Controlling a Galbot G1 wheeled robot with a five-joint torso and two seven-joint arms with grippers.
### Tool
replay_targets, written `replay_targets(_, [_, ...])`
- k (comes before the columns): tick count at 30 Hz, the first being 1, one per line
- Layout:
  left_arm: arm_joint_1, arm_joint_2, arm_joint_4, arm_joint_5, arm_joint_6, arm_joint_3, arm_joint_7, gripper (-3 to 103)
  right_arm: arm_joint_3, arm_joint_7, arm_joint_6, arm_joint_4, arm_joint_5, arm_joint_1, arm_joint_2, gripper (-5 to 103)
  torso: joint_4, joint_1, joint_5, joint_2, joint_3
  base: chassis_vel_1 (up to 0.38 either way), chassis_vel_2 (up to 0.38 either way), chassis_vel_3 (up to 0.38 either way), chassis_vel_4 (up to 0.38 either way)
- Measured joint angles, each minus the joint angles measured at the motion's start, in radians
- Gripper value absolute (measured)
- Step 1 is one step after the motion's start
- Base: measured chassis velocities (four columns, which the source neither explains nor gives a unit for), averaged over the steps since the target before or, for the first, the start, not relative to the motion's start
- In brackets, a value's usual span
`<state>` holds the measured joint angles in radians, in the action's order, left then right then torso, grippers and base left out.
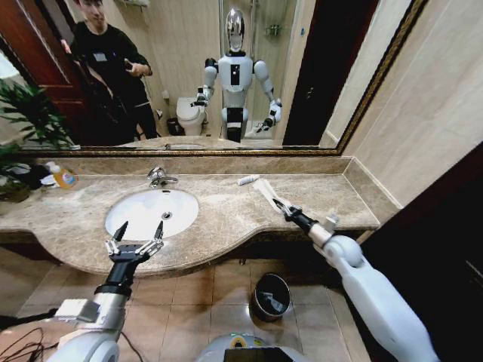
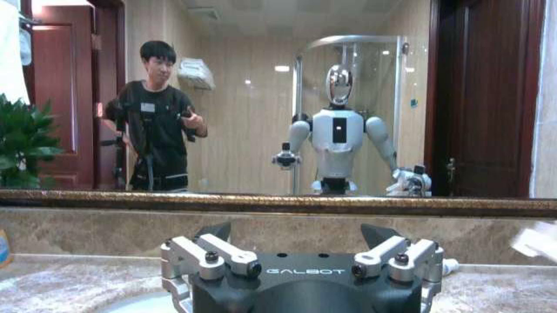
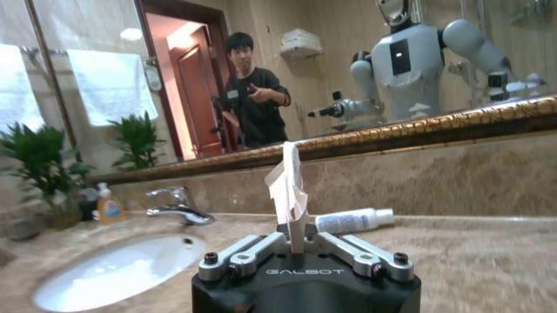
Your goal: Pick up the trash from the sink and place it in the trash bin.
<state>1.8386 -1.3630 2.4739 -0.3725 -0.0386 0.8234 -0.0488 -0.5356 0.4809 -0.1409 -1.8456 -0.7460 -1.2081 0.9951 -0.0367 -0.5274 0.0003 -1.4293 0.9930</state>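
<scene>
One piece of trash, a folded white tissue (image 3: pixel 288 186), is pinched in the right gripper (image 1: pixel 282 207) above the marble counter, not yet carried to the trash bin (image 1: pixel 270 296) on the floor below. A small white tube (image 1: pixel 248 179) lies behind it near the mirror. The left gripper (image 1: pixel 137 239) hovers spread and empty at the front rim of the sink (image 1: pixel 133 205); no litter sits in the basin.
</scene>
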Motion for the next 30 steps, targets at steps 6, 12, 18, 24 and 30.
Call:
replay_targets(6, [0.0, 0.0, 0.0, 0.0, 0.0, 0.0, 0.0, 100, -0.154, 0.119, 0.052, -0.056, -0.014, -0.22, 0.007, 0, 0.0, 0.0, -0.0001, 0.0, 0.0, 0.0, 0.0, 0.0, 0.0])
replay_targets(12, [0.0, 0.0, 0.0, 0.0, 0.0, 0.0, 0.0, 100, -0.282, 0.317, 0.129, 0.004, -0.029, -0.359, 0.051, 0, 0.0001, 0.0, -0.0005, 0.0, 0.0, 0.0, 0.0, 0.0, 0.0])
replay_targets(18, [0.0, 0.0, 0.0, 0.0, 0.0, 0.0, 0.0, 100, -0.301, 0.356, 0.145, 0.085, 0.015, -0.385, 0.104, 0, -0.0001, 0.0, -0.0001, 0.0, 0.0, 0.0, 0.0, 0.0, 0.0])
replay_targets(24, [0.0, 0.0, 0.0, 0.0, 0.0, 0.0, 0.0, 100, -0.297, 0.369, 0.214, 0.201, 0.093, -0.402, 0.147, 0, -0.0001, 0.0, -0.0005, 0.0, 0.0, 0.0, 0.0, 0.0, 0.0])
replay_targets(30, [0.0, 0.0, 0.0, 0.0, 0.0, 0.0, 0.0, 100, -0.269, 0.362, 0.272, 0.401, 0.197, -0.359, 0.195, 0, -0.0001, 0.0, -0.0003, 0.0, 0.0, 0.0, 0.0, 0.0, 0.0])
